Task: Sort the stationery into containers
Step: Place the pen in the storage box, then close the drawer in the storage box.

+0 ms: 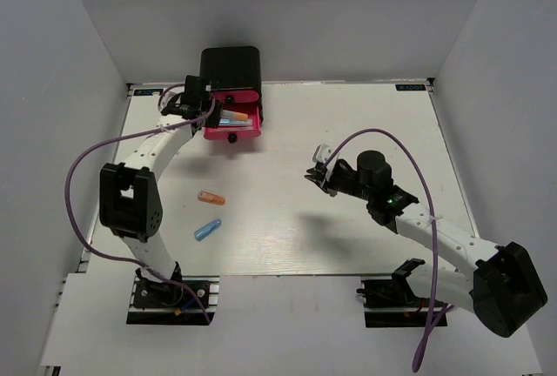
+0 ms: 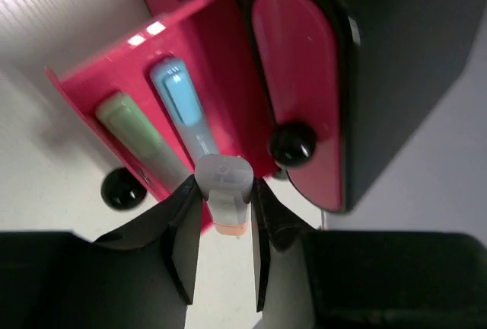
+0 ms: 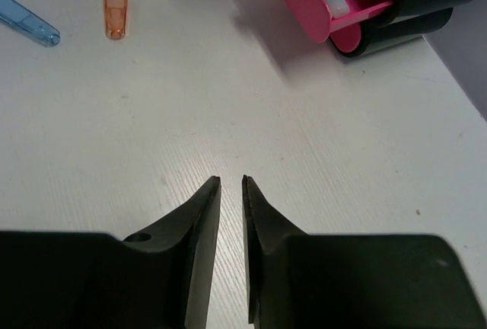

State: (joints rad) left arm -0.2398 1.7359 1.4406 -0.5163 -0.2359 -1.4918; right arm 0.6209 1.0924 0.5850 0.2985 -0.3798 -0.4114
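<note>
The black cabinet stands at the back left with one pink drawer pulled out. In the left wrist view that drawer holds a green-and-clear piece and a pale blue piece. My left gripper is shut on a grey piece with an orange tip, just over the drawer's left side. An orange piece and a blue piece lie on the table. My right gripper is empty, jaws slightly apart, above mid-table. No whitish block shows.
A closed pink drawer with a black knob sits beside the open one. The open drawer's knob points toward the table. Grey walls enclose the white table on three sides.
</note>
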